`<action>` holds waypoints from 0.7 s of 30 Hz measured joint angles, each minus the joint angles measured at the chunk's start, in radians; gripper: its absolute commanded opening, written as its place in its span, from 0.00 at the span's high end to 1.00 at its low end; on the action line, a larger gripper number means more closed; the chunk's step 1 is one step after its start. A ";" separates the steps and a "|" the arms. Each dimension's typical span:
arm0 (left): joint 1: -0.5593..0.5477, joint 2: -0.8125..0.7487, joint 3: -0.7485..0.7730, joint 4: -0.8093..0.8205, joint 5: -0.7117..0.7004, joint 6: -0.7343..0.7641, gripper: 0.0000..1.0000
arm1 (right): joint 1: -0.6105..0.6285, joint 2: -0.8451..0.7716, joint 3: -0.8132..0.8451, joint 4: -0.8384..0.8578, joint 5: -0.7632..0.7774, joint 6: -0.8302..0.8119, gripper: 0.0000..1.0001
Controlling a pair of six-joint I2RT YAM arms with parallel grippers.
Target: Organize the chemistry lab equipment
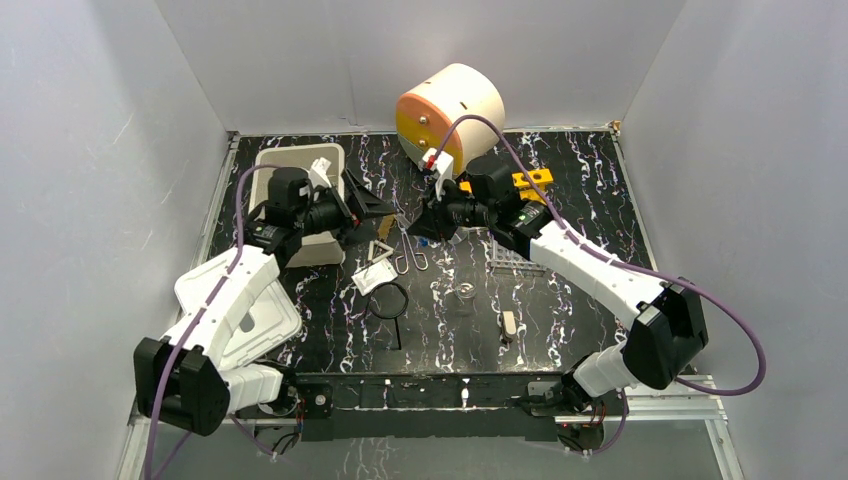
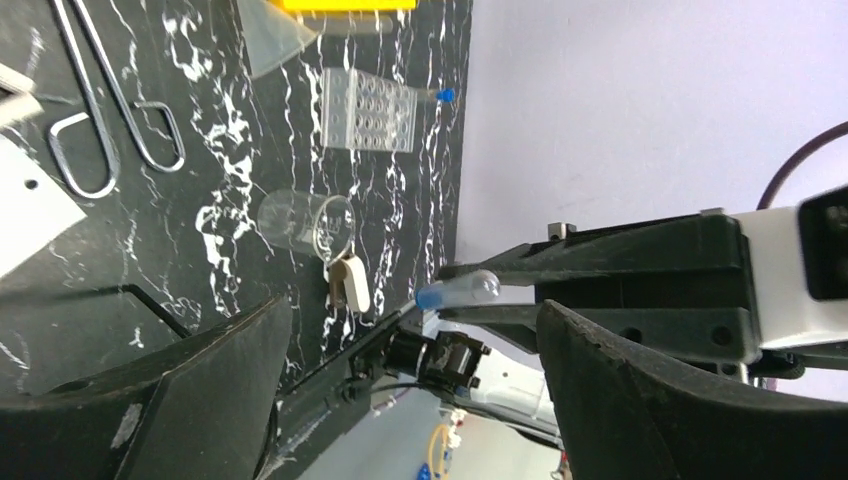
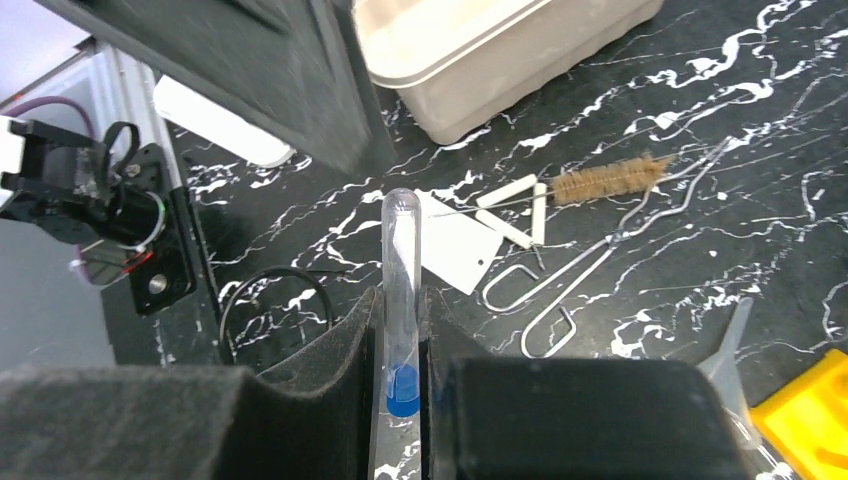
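On the left, a white lid [image 1: 245,318] is lying beside my left arm, and the white tub [image 1: 295,155] is sitting farther back. My left claw [image 1: 378,203] is hovering just right of the tub, its jaws spread wide and gripping nothing. A little right and nearer, the metal triangle [image 1: 382,250] is lying at the far edge of the white square pad [image 1: 372,277]. The black ring [image 1: 388,300] is lying just on the near side of the pad, with its handle pointing toward me. The brown-bristled brush [image 3: 610,180] is lying beside the triangle, and the thin metal tongs [image 1: 410,250] are lying just right of both. My right claw [image 3: 400,335] is hanging above the tongs, clamped tight on a clear test tube [image 3: 401,250] at its blue-capped end, so the rounded end is sticking out past my fingertips. Farther right, the glass beaker [image 1: 463,296] is sitting near the middle of the table. A clear rack [image 1: 510,255] is lying beyond it under my right arm. The clear funnel [image 3: 735,345] is lying beside a yellow block [image 1: 530,182]. The cream-and-orange drum [image 1: 460,100] is sitting at the far edge.
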 measured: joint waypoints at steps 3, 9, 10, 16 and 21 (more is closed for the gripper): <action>-0.031 0.032 -0.020 0.033 0.026 -0.034 0.36 | 0.000 0.000 0.000 0.000 -0.037 0.013 0.83; -0.094 0.087 -0.030 0.093 0.056 -0.066 0.70 | 0.000 0.026 0.004 -0.027 -0.090 0.006 0.83; -0.102 0.094 -0.031 0.101 0.060 -0.070 0.75 | 0.000 0.033 0.004 -0.036 -0.094 0.003 0.83; -0.114 0.104 -0.056 0.110 0.064 -0.079 1.00 | 0.000 0.050 0.004 -0.067 -0.108 -0.009 0.83; -0.114 0.104 -0.059 0.117 0.067 -0.083 1.00 | 0.000 0.050 0.003 -0.068 -0.106 0.012 0.42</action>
